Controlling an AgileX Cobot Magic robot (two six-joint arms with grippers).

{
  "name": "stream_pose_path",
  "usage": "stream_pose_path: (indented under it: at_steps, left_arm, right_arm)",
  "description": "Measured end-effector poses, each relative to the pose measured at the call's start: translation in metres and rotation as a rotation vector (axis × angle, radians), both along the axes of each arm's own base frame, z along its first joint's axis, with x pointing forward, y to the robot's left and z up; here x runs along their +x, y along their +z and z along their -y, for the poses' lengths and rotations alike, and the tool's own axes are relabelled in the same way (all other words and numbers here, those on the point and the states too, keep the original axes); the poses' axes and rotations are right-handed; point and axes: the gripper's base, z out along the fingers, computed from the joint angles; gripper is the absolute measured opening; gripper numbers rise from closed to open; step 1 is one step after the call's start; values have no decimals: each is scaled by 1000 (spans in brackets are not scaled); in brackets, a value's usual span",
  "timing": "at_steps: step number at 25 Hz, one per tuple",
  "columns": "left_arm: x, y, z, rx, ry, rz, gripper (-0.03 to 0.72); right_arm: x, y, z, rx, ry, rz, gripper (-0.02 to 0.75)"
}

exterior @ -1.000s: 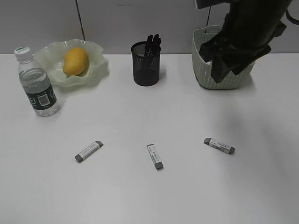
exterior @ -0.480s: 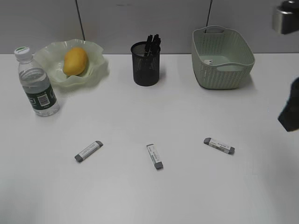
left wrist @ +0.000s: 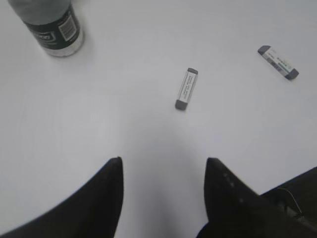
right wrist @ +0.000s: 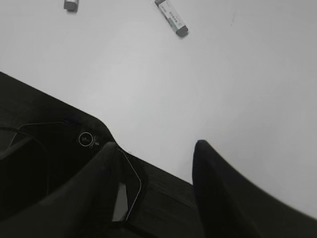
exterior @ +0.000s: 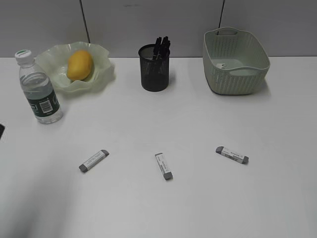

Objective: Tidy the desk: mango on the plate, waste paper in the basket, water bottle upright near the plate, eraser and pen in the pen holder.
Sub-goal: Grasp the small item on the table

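The mango (exterior: 79,65) lies in the wavy green plate (exterior: 105,74). Beside the plate the water bottle (exterior: 37,89) stands upright. Black pens (exterior: 162,44) stick out of the mesh pen holder (exterior: 154,74). A white scrap of waste paper (exterior: 223,65) shows inside the basket (exterior: 237,82). Three erasers lie on the desk (exterior: 163,119): left (exterior: 93,160), middle (exterior: 164,166), right (exterior: 232,154). My left gripper (left wrist: 164,163) hovers open and empty over bare desk, short of the left eraser (left wrist: 186,88). My right gripper (right wrist: 156,146) is open and empty, far from the right eraser (right wrist: 172,17).
In the left wrist view the bottle's base (left wrist: 52,29) stands far left and the middle eraser (left wrist: 278,62) far right. Dark equipment (right wrist: 44,163) fills the lower left of the right wrist view, past the desk's edge. Only a dark sliver of the left arm (exterior: 1,130) shows in the exterior view.
The right arm has pulled back from above the basket, swung right and left the exterior view. A dark sliver of the left arm has appeared at the left edge.
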Motion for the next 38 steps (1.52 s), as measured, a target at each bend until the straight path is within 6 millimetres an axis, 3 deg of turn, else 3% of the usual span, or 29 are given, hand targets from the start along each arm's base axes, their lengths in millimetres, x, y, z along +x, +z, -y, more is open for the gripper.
stream_pose_path:
  at_steps: [6,14,19,29,38]
  left_arm:
    - [41,-4,26,31,-79,-87,404]
    - [89,-33,69,128,-199,-203,410]
    - [114,-64,93,208,-267,-313,465]
    - [147,-114,132,352,-318,-426,475]
    - [166,-141,146,415,-327,-446,475]
  right_arm:
    - [-37,-4,20,78,0,147,398]
    - [-69,-17,37,141,-1,265,398]
    - [-70,-26,37,137,-1,255,398]
    - [-71,-26,37,137,-1,255,398]
    - [-71,-26,37,137,-1,255,399]
